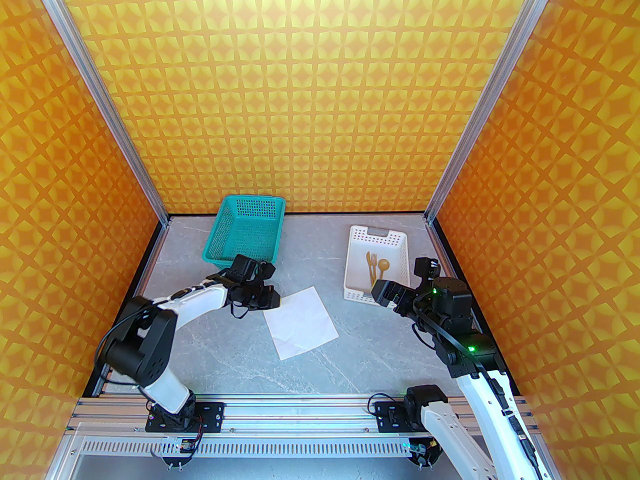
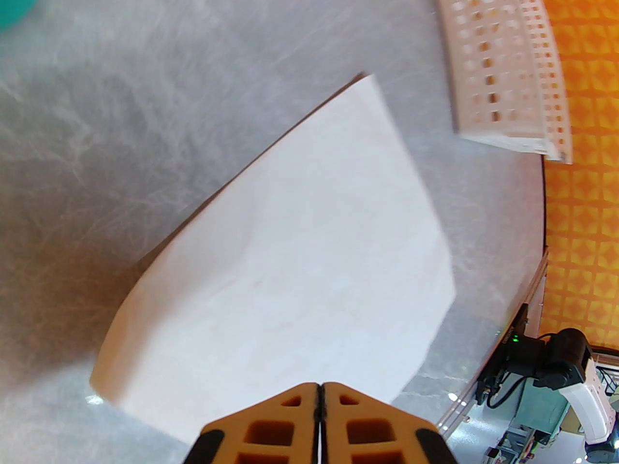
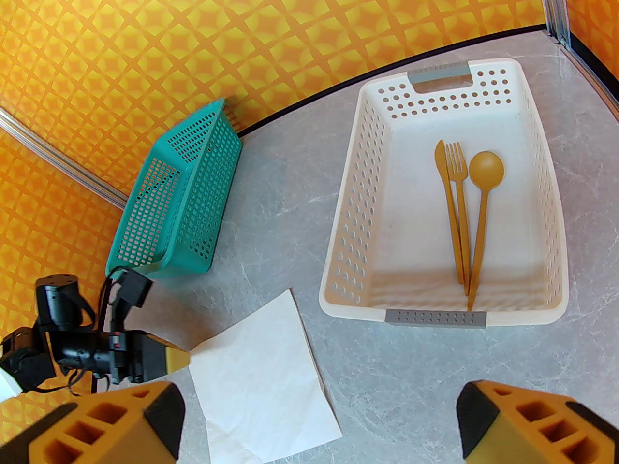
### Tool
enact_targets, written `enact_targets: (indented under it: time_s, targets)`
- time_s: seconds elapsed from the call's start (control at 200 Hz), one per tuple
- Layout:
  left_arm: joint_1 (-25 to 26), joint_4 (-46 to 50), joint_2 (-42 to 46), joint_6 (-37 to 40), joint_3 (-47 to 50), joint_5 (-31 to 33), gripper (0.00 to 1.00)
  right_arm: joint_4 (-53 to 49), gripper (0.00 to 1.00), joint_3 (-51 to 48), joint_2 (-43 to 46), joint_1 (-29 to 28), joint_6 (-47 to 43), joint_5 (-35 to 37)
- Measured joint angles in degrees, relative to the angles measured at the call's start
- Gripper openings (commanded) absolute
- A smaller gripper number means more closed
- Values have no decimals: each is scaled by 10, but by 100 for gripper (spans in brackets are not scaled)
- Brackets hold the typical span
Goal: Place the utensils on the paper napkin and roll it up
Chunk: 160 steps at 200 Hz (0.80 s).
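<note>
The white paper napkin [image 1: 300,323] [image 2: 290,268] [image 3: 261,384] lies on the grey table between the arms. My left gripper [image 1: 273,303] [image 2: 319,394] [image 3: 181,359] is shut on the napkin's left corner, and in the left wrist view that edge looks slightly lifted. The tan utensils [image 1: 375,265], a fork [image 3: 457,177], a spoon [image 3: 486,169] and a knife [image 3: 441,162], lie side by side in the white perforated basket [image 1: 352,268] [image 3: 348,210]. My right gripper [image 1: 385,293] [image 3: 319,404] hovers open above the table by the basket's near end, holding nothing.
A teal mesh basket [image 1: 245,233] [image 3: 179,201] stands at the back left, just behind my left wrist. Orange patterned walls close in the back and both sides. Bare grey table [image 1: 240,363] lies in front of the napkin.
</note>
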State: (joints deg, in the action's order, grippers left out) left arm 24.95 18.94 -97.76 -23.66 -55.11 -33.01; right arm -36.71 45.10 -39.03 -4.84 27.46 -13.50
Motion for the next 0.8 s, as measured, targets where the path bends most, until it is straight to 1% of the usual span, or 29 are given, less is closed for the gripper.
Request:
enact_targets:
  time_s: [0.23,0.475,0.585,0.8]
  targets:
    - [4,-3,-34,-2,0,31,5,0,99,0,-4,0,4,0]
    - [5,-22,-42,-20,8,48,0,0,99,0,-13,0,4,2]
    - [5,-42,-42,-42,31,54,0,0,99,0,-16,0,6,2]
    - [5,-121,-13,-109,93,52,0,0,99,0,-30,0,10,-9]
